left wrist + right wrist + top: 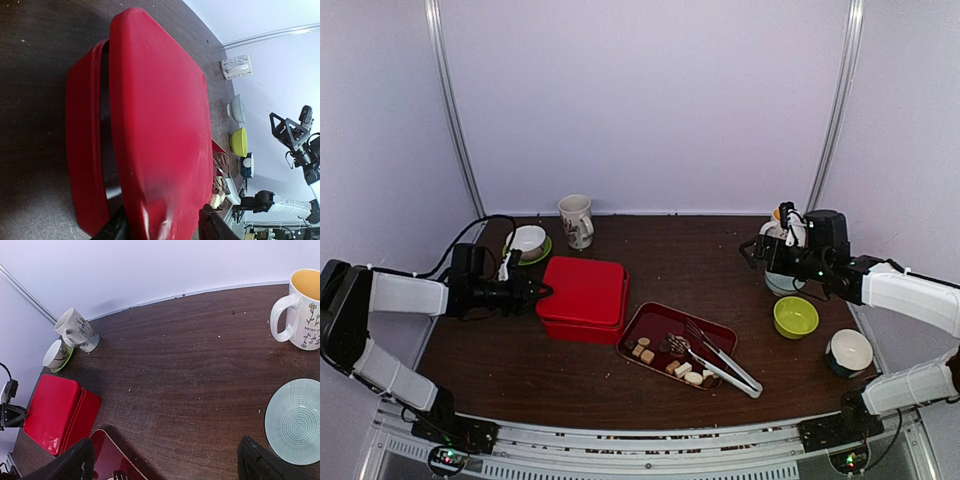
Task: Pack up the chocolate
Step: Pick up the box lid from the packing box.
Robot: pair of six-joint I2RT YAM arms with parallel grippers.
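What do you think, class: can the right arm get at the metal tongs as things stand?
Probably yes. The right gripper hovers open and empty, and the metal tongs lie uncovered on the red tray, nothing standing between them.

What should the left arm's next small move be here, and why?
Probably raise the left tool, lifting the red lid clear of the red box base. It looks closed on the lid's near edge, a gap shows beneath it, and the small chocolate pieces lie unpacked in the dark red tray.

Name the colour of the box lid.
Red; the lid shows best in the left wrist view.
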